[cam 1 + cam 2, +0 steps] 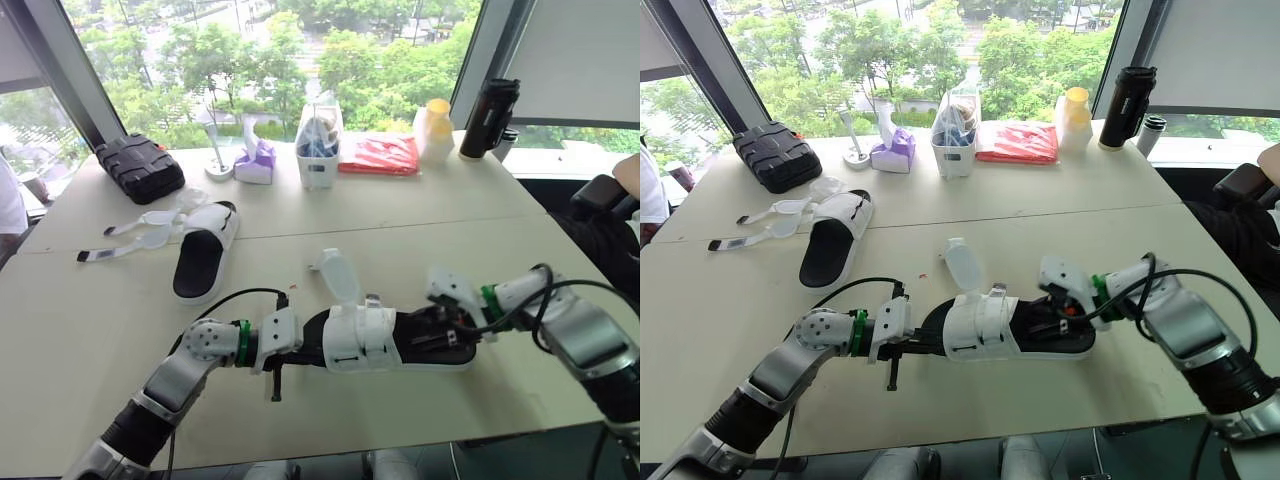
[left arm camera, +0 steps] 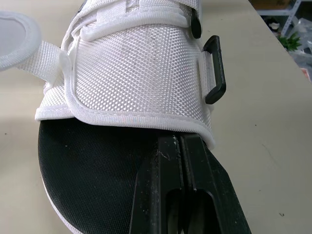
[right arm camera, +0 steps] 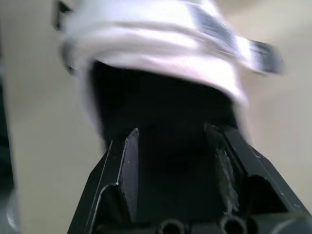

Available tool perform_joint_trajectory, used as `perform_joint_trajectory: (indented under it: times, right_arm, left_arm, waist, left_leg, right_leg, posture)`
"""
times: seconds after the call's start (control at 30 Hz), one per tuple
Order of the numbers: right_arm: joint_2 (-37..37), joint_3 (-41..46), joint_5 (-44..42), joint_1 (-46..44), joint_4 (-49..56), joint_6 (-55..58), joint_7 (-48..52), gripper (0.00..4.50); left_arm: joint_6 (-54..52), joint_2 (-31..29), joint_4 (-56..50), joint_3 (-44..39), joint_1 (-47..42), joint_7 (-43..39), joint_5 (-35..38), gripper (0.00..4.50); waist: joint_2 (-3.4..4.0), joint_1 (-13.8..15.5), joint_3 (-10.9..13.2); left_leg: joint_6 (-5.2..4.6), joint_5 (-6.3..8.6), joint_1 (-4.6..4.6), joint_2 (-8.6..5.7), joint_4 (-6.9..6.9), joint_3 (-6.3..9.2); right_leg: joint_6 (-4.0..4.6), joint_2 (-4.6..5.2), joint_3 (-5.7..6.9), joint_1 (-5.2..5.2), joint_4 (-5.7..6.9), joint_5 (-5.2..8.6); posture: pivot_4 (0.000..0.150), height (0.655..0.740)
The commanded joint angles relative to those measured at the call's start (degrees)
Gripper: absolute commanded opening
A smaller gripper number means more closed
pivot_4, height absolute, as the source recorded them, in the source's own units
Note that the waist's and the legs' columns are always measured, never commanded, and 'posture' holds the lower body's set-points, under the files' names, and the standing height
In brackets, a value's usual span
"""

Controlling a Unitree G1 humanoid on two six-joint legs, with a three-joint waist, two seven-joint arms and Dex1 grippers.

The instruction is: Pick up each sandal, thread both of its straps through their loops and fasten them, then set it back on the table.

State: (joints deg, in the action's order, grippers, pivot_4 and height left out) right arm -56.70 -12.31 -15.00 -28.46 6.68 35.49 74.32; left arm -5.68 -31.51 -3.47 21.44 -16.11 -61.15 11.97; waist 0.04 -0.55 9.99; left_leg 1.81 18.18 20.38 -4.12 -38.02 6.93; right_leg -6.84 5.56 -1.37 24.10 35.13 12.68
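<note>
On the table [image 1: 110, 330], the near sandal [image 1: 360, 338] is seen laid along the front edge, toe towards the left side, with one strap [image 1: 340, 277] left standing loose. The second sandal [image 1: 205, 250] is parked nearer the left edge, straps unfastened. The right gripper [image 3: 173, 129] is partly open at the heel; the left gripper [image 2: 181, 139] is pressed closed on the toe footbed
</note>
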Motion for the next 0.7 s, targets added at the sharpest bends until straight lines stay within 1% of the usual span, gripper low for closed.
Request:
perform_joint_trajectory:
  times: [0.03,0.17,0.27,0.33,0.4,0.47,0.63,0.7]
  right_arm:
    - [-0.7,2.8,-0.7,-5.2,-4.0,-2.0,2.2,2.3]
    - [6.3,3.7,-4.9,-15.6,-12.0,4.7,2.1,2.3]
    - [10.3,2.4,-6.0,-18.4,-14.3,7.3,2.5,2.3]
    - [14.3,1.6,-6.7,-20.0,-17.1,8.4,2.6,2.3]
    - [18.6,0.6,-6.4,-22.3,-22.1,9.4,2.1,2.3]
    - [21.6,-0.9,-4.8,-24.0,-26.9,8.1,1.7,2.3]
    - [26.0,-3.9,-0.9,-26.2,-34.2,3.8,1.6,2.3]
    - [28.4,-4.3,-0.9,-27.0,-36.6,3.8,2.4,2.3]
  left_arm:
    - [-1.7,-1.1,5.6,2.0,1.3,0.4,-4.7,0.0]
    - [-1.1,-1.1,6.8,2.2,1.2,0.0,-4.8,0.0]
    - [-0.7,-1.0,7.2,2.4,1.3,-0.1,-4.9,0.0]
    - [-0.6,-0.9,7.3,2.5,1.3,-0.1,-4.9,0.0]
    - [-0.6,-0.9,7.4,2.5,1.3,-0.2,-4.9,0.0]
    - [-0.6,-0.8,7.4,2.5,1.3,-0.2,-4.9,0.0]
    - [-0.8,-0.9,6.9,2.5,1.6,-0.1,-4.9,0.0]
    - [-0.9,-0.9,6.6,2.5,1.9,0.1,-4.9,0.0]
  waist:
    - [-0.01,0.0,0.0]
    - [0.02,-0.3,0.0]
    - [-0.02,-0.1,0.0]
    - [-0.07,0.0,-0.1]
    - [-0.07,-0.1,-0.1]
    - [-0.06,-0.2,-0.1]
    - [-0.04,-0.2,-0.1]
    - [-0.04,-0.3,-0.1]
  left_leg:
    - [0.0,0.0,-0.02,0.01,0.0,0.0]
    - [0.02,-0.02,-0.08,0.03,-0.02,-0.02]
    - [0.03,-0.02,-0.1,0.05,-0.02,0.07]
    - [0.03,-0.02,-0.04,0.03,-0.02,0.21]
    - [0.03,-0.02,0.01,-0.01,-0.02,0.21]
    - [0.03,-0.02,0.0,-0.02,-0.02,0.19]
    - [0.06,-0.04,-0.02,-0.02,-0.01,0.21]
    - [0.06,-0.04,-0.02,-0.03,-0.01,0.21]
  right_leg:
    - [0.0,-0.01,0.0,-0.02,0.0,0.0]
    - [0.01,-0.02,-0.04,-0.06,0.02,-0.01]
    - [0.02,-0.05,-0.01,-0.07,0.04,-0.01]
    - [0.02,-0.04,0.07,-0.06,0.03,-0.01]
    - [0.03,0.0,0.07,-0.03,0.03,-0.01]
    - [0.03,0.0,0.05,-0.01,0.03,-0.02]
    - [0.05,-0.01,0.06,0.01,0.09,-0.03]
    - [0.05,-0.02,0.07,0.0,0.09,-0.03]
  posture:
    - [0.15,0.74]
    - [0.15,0.74]
    - [0.15,0.74]
    - [0.15,0.74]
    - [0.15,0.74]
    - [0.15,0.74]
    - [0.15,0.74]
    - [0.15,0.74]
